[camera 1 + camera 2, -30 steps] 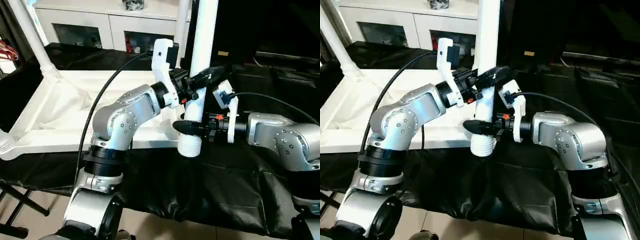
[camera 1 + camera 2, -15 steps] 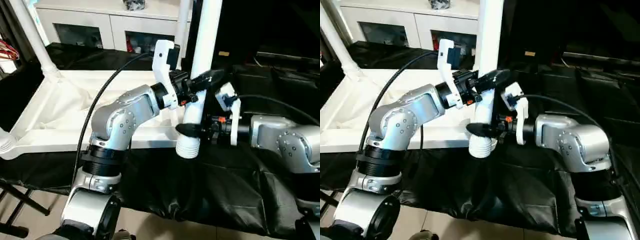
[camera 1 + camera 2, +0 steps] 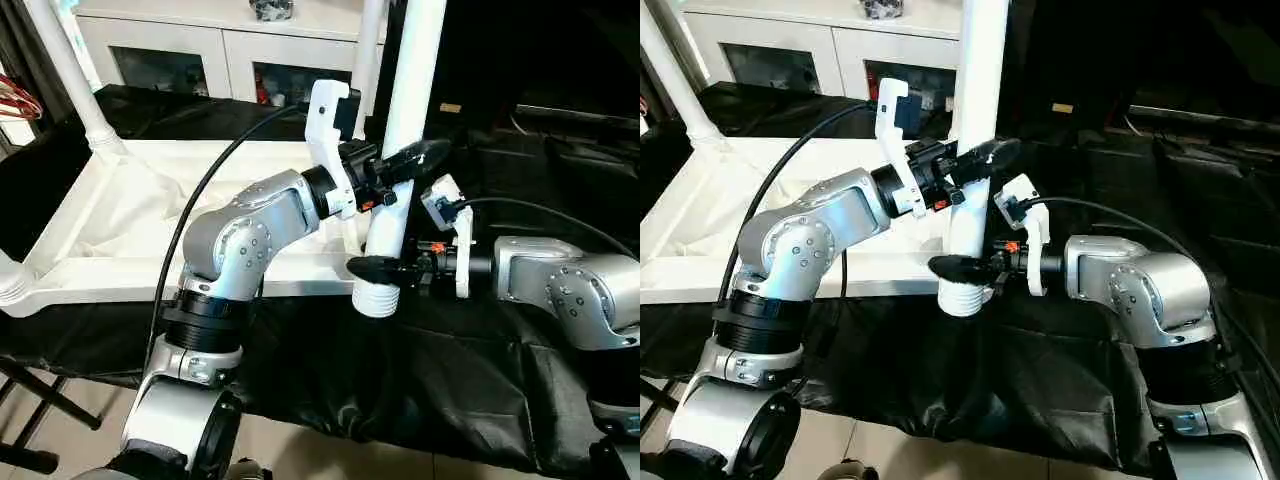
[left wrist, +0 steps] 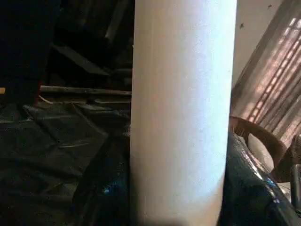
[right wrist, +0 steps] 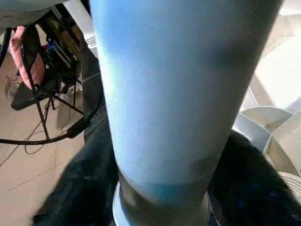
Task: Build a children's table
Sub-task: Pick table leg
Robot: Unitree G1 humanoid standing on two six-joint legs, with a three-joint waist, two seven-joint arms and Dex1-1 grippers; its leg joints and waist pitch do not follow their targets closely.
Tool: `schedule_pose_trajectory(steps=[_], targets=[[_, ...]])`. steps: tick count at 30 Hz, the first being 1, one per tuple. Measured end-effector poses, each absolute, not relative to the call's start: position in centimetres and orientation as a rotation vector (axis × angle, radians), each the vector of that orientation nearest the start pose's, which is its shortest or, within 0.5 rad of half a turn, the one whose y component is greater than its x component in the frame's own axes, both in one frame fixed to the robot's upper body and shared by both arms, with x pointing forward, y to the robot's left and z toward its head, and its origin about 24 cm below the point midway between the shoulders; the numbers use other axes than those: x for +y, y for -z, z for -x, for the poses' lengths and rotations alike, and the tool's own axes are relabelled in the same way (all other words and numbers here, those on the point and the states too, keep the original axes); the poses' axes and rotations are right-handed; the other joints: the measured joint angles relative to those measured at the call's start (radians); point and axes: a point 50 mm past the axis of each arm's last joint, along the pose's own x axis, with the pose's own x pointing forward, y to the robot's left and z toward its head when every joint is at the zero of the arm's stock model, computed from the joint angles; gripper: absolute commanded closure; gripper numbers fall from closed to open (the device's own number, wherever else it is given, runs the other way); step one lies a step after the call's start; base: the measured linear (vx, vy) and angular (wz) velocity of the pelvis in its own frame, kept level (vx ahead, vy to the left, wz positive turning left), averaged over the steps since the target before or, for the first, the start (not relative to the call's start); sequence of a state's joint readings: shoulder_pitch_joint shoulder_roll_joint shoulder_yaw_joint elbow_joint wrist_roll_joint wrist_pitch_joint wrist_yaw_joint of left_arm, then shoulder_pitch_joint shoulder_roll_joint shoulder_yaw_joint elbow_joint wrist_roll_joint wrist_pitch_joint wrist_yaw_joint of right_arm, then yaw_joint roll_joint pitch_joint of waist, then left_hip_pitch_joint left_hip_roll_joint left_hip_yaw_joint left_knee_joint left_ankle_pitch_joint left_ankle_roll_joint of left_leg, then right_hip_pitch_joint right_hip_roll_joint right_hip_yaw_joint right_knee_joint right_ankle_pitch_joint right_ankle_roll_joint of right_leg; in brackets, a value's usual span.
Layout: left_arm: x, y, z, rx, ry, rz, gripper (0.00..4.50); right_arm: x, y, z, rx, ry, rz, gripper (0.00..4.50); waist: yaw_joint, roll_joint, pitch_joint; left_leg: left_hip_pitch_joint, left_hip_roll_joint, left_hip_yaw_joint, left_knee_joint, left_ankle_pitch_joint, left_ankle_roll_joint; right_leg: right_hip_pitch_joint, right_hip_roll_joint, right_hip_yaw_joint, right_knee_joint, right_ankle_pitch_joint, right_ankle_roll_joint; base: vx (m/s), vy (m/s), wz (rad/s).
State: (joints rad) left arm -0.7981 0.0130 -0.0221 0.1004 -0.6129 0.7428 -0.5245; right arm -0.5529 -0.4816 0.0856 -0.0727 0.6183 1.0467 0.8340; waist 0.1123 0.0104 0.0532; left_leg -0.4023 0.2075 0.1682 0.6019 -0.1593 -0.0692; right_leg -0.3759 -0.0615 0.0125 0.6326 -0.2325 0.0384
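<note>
A leg (image 3: pixel 400 150) is held upright at the tabletop's (image 3: pixel 130 215) near right corner, above the work table (image 3: pixel 470 370). Another leg (image 3: pixel 70 80) rises from the tabletop's far left corner.

The scene is viewed from the head by the two eye views, forward and downward over the silver forearms; the same upright white leg (image 3: pixel 400 150) is seen at frame centre in both, with the tabletop (image 3: pixel 120 215) at the left. The leg is shifted slightly leftward in the right eye view. In each wrist view the leg (image 4: pixel 181 108) is seen from very close, spanning the middle of the frame.
</note>
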Motion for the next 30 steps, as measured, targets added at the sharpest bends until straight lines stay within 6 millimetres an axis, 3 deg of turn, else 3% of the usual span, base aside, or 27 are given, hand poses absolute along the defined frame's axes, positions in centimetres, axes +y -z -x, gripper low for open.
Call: schedule_pose_trajectory(steps=[2,8,14,16,20,23,30], targets=[[2.9,-20.1,-32.4,0.044,1.121,0.391,2.65,-13.3,-13.8,-29.2,0.505,-1.128,-0.161,1.91,0.000,0.000,0.000,0.000,0.000,0.000,0.000,0.000,0.000,0.000,0.000,0.000,0.000,0.000,0.000,0.000,0.000,0.00],[2.8,-20.1,-32.3,0.048,1.129,0.383,2.65,-13.2,-13.7,-29.1,0.506,-1.136,-0.164,2.51,0.000,0.000,0.000,0.000,0.000,0.000,0.000,0.000,0.000,0.000,0.000,0.000,0.000,0.000,0.000,0.000,0.000,0.00],[2.8,-20.1,-32.3,0.048,1.128,0.381,2.65,-13.2,-13.7,-29.1,0.505,-1.137,-0.165,2.58,0.000,0.000,0.000,0.000,0.000,0.000,0.000,0.000,0.000,0.000,0.000,0.000,0.000,0.000,0.000,0.000,0.000,0.00],[2.7,-20.1,-32.4,0.042,1.118,0.377,1.95,-13.2,-13.7,-29.1,0.501,-1.135,-0.163,2.59,0.000,0.000,0.000,0.000,0.000,0.000,0.000,0.000,0.000,0.000,0.000,0.000,0.000,0.000,0.000,0.000,0.000,0.00],[2.7,-20.1,-32.4,0.039,1.111,0.370,1.87,-13.3,-13.4,-29.1,0.503,-1.121,-0.169,2.59,0.000,0.000,0.000,0.000,0.000,0.000,0.000,0.000,0.000,0.000,0.000,0.000,0.000,0.001,0.000,0.000,0.000,0.00],[2.7,-20.5,-32.5,-0.018,1.095,0.380,1.50,-13.2,-12.6,-28.8,0.510,-1.109,-0.189,2.59,0.000,0.000,0.000,0.000,0.000,0.000,0.000,0.000,0.000,0.000,0.000,0.000,0.000,0.001,0.000,0.000,0.000,0.00],[4.1,-21.8,-33.0,-0.141,1.034,0.520,1.50,-12.6,-12.5,-29.5,0.382,-1.011,-0.245,2.59,0.000,0.001,-0.001,0.000,0.000,0.000,0.000,0.001,-0.001,0.000,0.000,0.000,0.001,0.001,-0.001,0.000,0.000,0.00]])
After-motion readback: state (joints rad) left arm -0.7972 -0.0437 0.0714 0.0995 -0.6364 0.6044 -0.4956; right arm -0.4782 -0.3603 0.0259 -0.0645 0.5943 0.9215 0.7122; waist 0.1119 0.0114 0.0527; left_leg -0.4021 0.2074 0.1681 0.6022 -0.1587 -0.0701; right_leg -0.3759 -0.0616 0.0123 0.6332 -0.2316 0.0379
